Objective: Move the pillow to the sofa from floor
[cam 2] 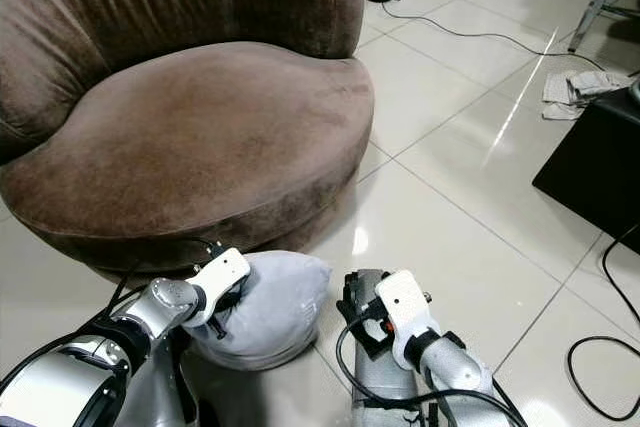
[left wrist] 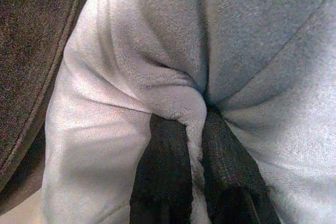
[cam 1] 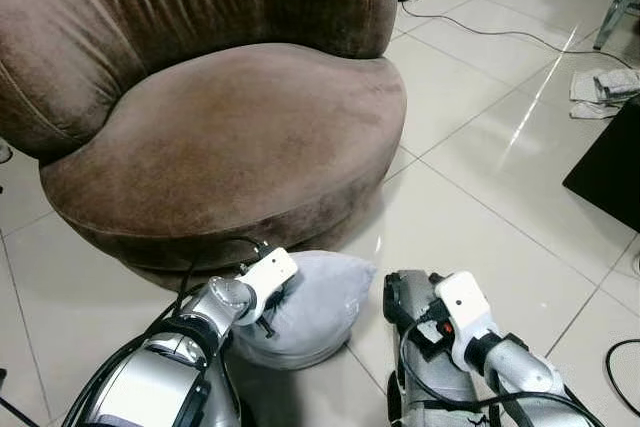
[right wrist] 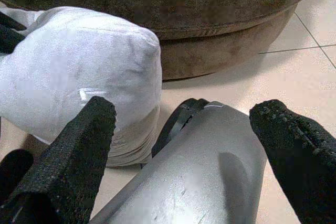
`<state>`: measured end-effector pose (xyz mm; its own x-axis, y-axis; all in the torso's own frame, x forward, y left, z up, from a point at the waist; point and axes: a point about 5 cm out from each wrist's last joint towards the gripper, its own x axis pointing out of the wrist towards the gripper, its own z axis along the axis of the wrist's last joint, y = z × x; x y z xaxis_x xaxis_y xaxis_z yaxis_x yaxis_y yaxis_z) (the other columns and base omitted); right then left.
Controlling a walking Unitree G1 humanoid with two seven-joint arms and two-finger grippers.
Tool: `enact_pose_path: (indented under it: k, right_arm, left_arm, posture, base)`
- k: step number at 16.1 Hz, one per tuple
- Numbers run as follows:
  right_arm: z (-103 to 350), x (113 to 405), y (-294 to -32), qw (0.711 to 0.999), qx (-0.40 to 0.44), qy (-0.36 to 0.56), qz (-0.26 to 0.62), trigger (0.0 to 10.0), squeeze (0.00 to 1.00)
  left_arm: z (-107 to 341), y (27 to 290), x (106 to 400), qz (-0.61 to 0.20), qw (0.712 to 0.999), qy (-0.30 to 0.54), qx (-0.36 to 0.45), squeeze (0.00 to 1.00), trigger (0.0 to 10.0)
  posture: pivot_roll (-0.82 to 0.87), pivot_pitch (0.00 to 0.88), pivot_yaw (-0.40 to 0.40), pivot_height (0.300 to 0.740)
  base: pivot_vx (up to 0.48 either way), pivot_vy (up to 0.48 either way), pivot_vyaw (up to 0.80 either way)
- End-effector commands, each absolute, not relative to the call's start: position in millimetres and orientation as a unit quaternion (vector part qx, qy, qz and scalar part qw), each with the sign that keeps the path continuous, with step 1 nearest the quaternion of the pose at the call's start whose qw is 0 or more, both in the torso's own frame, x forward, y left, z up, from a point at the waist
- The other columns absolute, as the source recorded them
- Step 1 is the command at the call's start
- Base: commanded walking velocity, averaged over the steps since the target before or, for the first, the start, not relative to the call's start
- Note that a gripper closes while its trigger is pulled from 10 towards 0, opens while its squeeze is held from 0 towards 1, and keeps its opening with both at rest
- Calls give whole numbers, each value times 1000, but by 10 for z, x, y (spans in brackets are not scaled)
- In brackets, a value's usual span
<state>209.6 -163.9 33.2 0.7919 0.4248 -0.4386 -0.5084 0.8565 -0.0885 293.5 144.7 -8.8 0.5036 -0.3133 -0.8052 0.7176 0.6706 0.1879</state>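
A: How far is the task, do you think?

B: Only the beginning, I judge. The sofa (cam 1: 220,137) is large and round, covered in brown velvet-like cloth with soft folds on the back, and its seat has nothing on it. The floor (cam 1: 470,177) is of glossy pale tiles with thin dark joints.

A: And the pillow?

B: The pillow (cam 1: 310,307) is on the floor, near, just in front of the sofa base. It is light grey, fleecy and plump, with a pointed corner to the right.

A: Is it already held?

B: Yes. The left gripper (left wrist: 197,182) is closed, pinching a fold of the pillow between its black fingers. The right gripper (right wrist: 184,145) is spread wide, its rough black fingers apart, just to the right of the pillow and not touching it.

A: What is left?

B: To lift the pillow and place it on the seat.
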Motion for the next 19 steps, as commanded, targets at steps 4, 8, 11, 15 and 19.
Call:
enact_pose_path:
  k: [4, 8, 11, 15, 19]
  right_arm:
    - [96, 2092, -1615, 933, -95, 255, 236, 10000, 0]
    - [79, 2449, -1407, 939, -85, 233, 237, 10000, 0]
    - [101, 2658, -1264, 941, -82, 222, 243, 10000, 0]
    - [147, 2902, -1131, 942, -85, 210, 249, 10000, 0]
    - [165, 2994, -1099, 941, -91, 206, 253, 10000, 0]
  left_arm:
    - [-43, 1452, 3009, -247, 865, 370, 234, 0, 10000]
    - [309, 1396, 3329, -150, 946, 273, 91, 0, 10000]
    - [559, 1356, 3502, -147, 963, 214, 76, 0, 10000]
    - [873, 1375, 3671, -125, 982, 135, 46, 0, 10000]
    - [1110, 1333, 3746, -115, 990, 65, 40, 0, 10000]
  posture:
    - [-309, 48, 95, 425]
    - [-228, 0, 112, 425]
    - [-166, 0, 109, 425]
    - [-110, 0, 94, 425]
    - [-82, 0, 82, 425]
  base:
    - [0, 0, 0]
    - [0, 0, 0]
    - [0, 0, 0]
    - [0, 0, 0]
    - [0, 0, 0]
